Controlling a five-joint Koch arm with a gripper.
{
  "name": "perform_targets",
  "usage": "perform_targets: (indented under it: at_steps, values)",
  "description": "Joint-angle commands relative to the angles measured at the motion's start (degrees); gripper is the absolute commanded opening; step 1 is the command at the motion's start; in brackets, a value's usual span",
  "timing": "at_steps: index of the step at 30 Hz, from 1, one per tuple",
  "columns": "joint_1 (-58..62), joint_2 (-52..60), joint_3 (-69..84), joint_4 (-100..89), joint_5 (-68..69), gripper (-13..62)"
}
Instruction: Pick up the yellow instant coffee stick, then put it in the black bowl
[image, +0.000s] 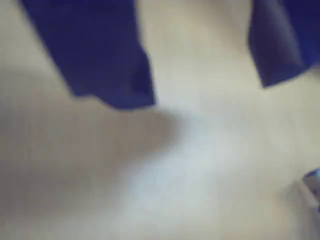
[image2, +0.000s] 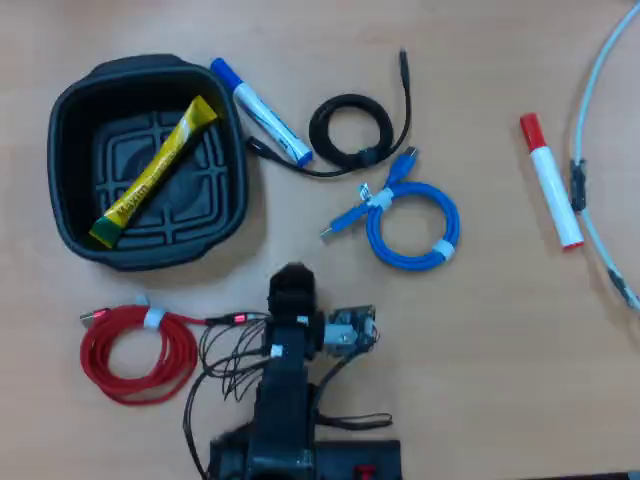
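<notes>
Since the yellow instant coffee stick (image2: 153, 172) is already lying diagonally inside the black bowl (image2: 66, 112), I'd say the stick's basically where it should be. In the wrist view the gripper (image: 200, 87) is hanging over bare table, jaws spread and holding nothing. Next it's probably heading for the blue cable.

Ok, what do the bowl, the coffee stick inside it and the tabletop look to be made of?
The black bowl looks like moulded plastic: matte, with soft sheen on its rounded rim and a raised grid on the floor. The yellow instant coffee stick seems a thin printed foil or plastic film sachet, flat and slightly glossy. The table looks like light wood or wood-effect laminate; faint grain shows, but I cannot tell which.
</notes>
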Motion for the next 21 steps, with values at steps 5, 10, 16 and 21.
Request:
perform_targets:
  at_steps: [5,10,16,21]
  values:
    - [0.62,4.83,9.14,-10.99,4.31,19.7]
    - [0.62,5.80,16.79,-22.50,4.39,19.5]
    - [2.99,5.80,21.80,-25.22,4.31,19.4]
    - [3.25,5.80,23.99,-25.22,3.69,19.4]
